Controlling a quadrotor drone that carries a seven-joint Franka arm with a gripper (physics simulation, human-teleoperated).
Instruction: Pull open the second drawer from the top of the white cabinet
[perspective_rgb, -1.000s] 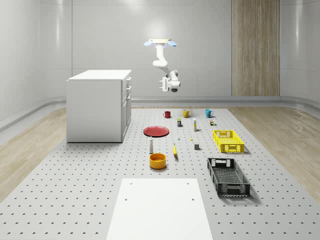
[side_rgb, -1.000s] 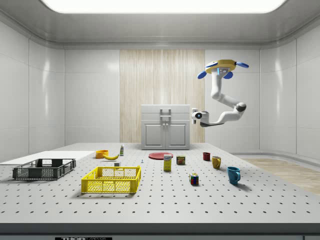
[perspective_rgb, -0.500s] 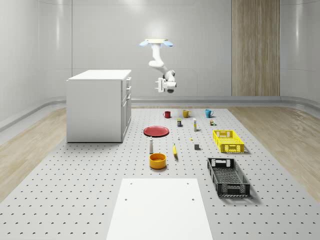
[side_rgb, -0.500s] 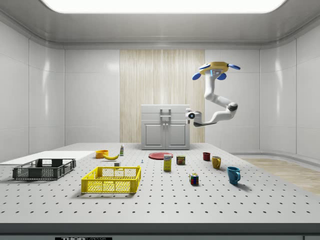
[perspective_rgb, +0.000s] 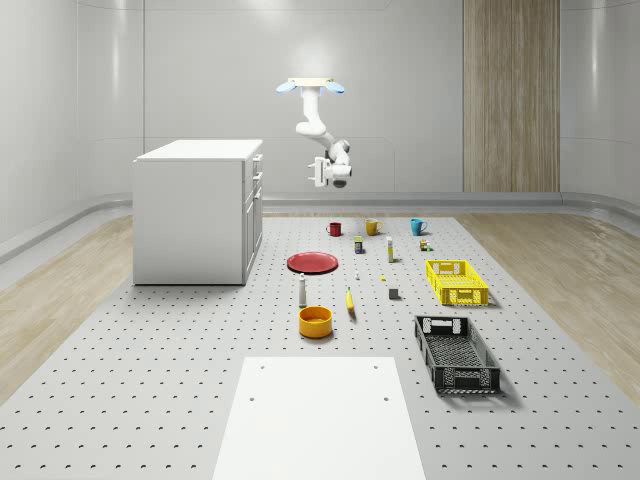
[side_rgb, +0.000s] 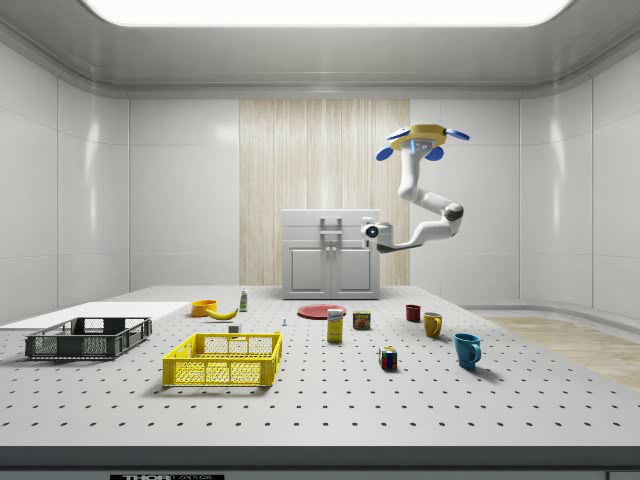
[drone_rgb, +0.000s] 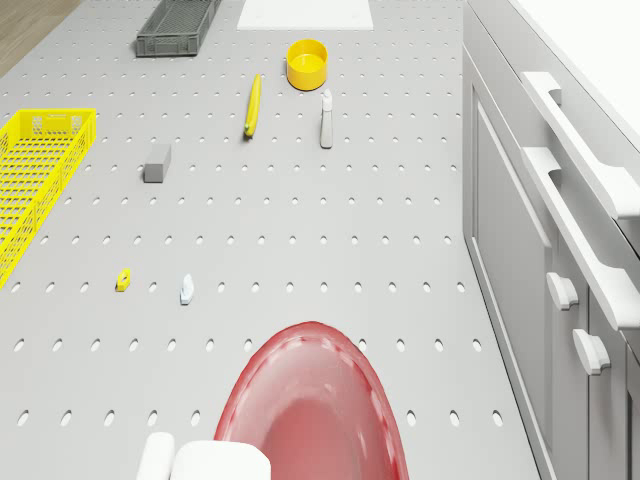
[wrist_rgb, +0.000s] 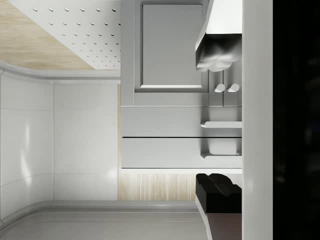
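The white cabinet (perspective_rgb: 195, 210) stands on the perforated table at the whole-scene view's left, drawers facing right. Its second drawer (side_rgb: 331, 237) is closed, with a bar handle (drone_rgb: 585, 240). The drone (perspective_rgb: 313, 86) hovers above the table, in front of the cabinet's drawer face and higher than its top. The arm bends down, so the gripper (perspective_rgb: 319, 172) hangs at drawer height, a gap away from the front. In the wrist view the gripper (wrist_rgb: 216, 122) is open, its fingers (wrist_rgb: 220, 50) wide apart. They frame the second drawer's handle (wrist_rgb: 222, 124), and nothing is held.
A red plate (perspective_rgb: 312, 262) lies on the table below the arm. Nearby are mugs (perspective_rgb: 334, 228), a white bottle (perspective_rgb: 302, 291), a banana (perspective_rgb: 350, 300), an orange bowl (perspective_rgb: 315, 321), a yellow crate (perspective_rgb: 457, 281) and a black crate (perspective_rgb: 456, 352). A white board (perspective_rgb: 320, 415) lies at the front.
Drone, arm and gripper have shifted toward the cabinet, to the left in both fixed views, most of it in the first half second. The drawer has not moved.
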